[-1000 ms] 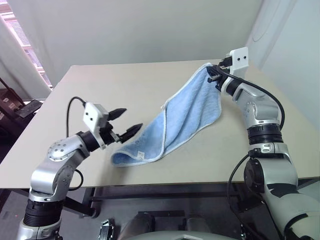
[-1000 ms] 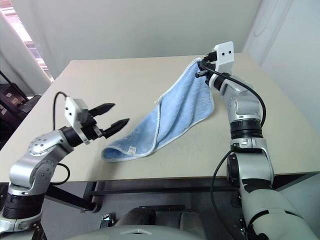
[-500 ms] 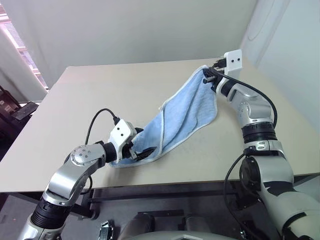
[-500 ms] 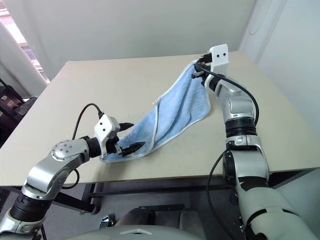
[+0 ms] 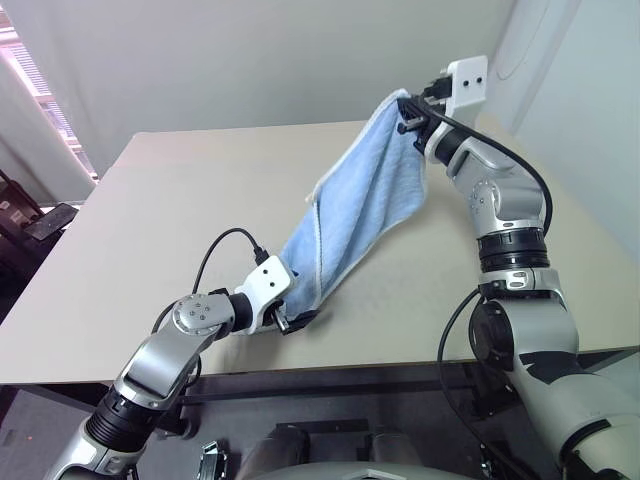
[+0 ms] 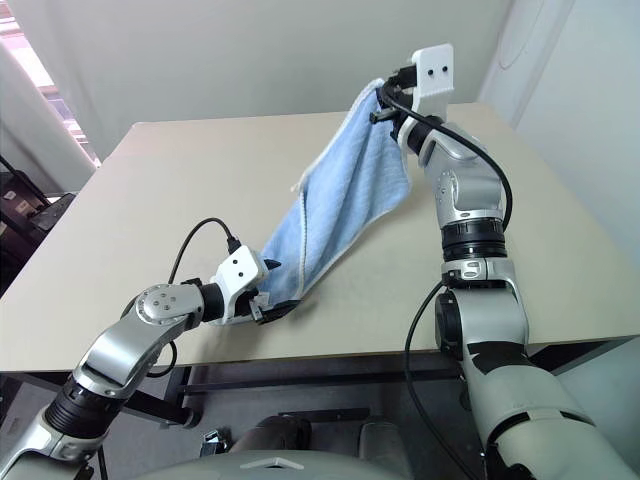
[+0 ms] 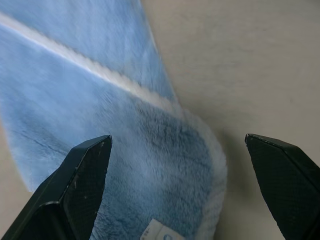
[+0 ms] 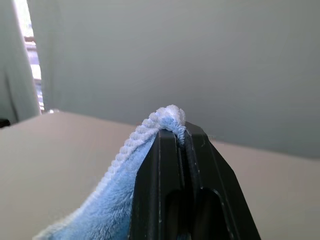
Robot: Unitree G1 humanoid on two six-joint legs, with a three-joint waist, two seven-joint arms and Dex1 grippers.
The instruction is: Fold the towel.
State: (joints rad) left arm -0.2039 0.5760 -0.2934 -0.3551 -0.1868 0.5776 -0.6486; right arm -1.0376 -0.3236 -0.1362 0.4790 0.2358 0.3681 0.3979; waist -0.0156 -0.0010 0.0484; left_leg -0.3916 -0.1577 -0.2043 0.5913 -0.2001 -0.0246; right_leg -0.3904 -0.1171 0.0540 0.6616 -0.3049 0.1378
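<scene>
The right gripper [image 5: 408,112], at the upper right of the left eye view, has its jaws pinched tight on one corner of the towel [image 5: 355,205] and holds it up above the tabletop [image 5: 150,220]. The towel hangs slantwise from there down to the lower centre of the frame, where its bottom end rests on the tabletop near the front edge. The left gripper [image 5: 297,318] sits at that low end with its jaws spread wide; in the left wrist view the cloth and its small white tag [image 7: 161,231] lie between the two fingers [image 7: 80,185].

To do this step well, the left jaws should probably close on the bordered corner alone, not a bunched double layer. The right gripper should keep the cloth taut, so the lower edge hangs straight.
</scene>
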